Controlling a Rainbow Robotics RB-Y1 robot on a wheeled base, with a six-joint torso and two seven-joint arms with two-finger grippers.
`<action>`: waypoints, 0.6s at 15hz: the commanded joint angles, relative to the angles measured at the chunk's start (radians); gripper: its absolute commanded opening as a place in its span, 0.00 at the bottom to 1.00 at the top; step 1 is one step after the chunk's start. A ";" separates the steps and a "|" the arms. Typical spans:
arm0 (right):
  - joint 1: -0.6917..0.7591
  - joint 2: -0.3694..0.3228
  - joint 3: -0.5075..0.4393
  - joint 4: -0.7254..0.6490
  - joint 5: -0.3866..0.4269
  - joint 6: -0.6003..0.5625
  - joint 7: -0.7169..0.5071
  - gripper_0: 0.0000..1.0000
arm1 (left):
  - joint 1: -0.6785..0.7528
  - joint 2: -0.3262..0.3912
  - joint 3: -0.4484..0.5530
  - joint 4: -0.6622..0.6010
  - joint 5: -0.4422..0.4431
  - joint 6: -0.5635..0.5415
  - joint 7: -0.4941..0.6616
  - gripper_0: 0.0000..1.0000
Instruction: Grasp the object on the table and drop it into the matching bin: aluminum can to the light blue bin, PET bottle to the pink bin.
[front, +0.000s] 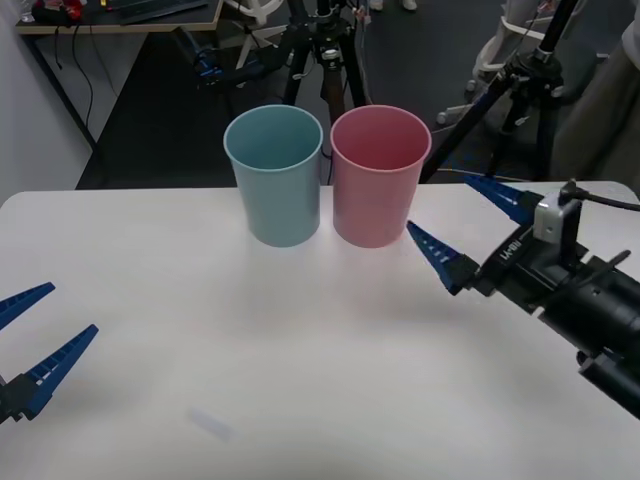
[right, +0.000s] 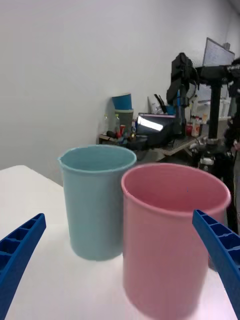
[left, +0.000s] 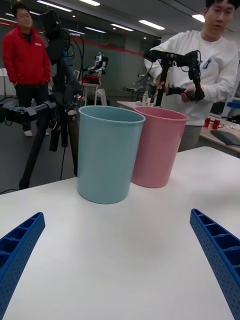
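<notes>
My right gripper (front: 463, 228) fingers spread wide, holding nothing, near the pink bin (front: 379, 176) and the table (front: 150, 300)'s far edge; my left gripper (front: 38, 335), equally open, hovers at the left edge.

Light blue bin (front: 274, 175): pale teal-blue, plain, no pattern.
Pink bin (front: 379, 175): solid pink, plain.
Worktop (front: 300, 350): plain white.
Right hand (front: 463, 228): fingers blue w/ ribbed pattern; body black, silver-grey block.
Left hand (front: 30, 335): fingers blue, ribbed.
</notes>
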 joint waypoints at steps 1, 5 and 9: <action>0.115 0.003 -0.147 -0.002 -0.015 -0.146 0.007 1.00 | 0.000 0.000 0.000 0.000 0.000 0.000 0.000 1.00; 0.256 0.003 -0.320 0.000 -0.026 -0.305 0.005 1.00 | 0.000 0.000 0.000 0.000 0.000 0.000 0.000 1.00; 0.359 0.003 -0.430 0.000 -0.087 -0.419 0.009 1.00 | 0.000 0.000 0.000 0.000 0.000 0.000 0.000 1.00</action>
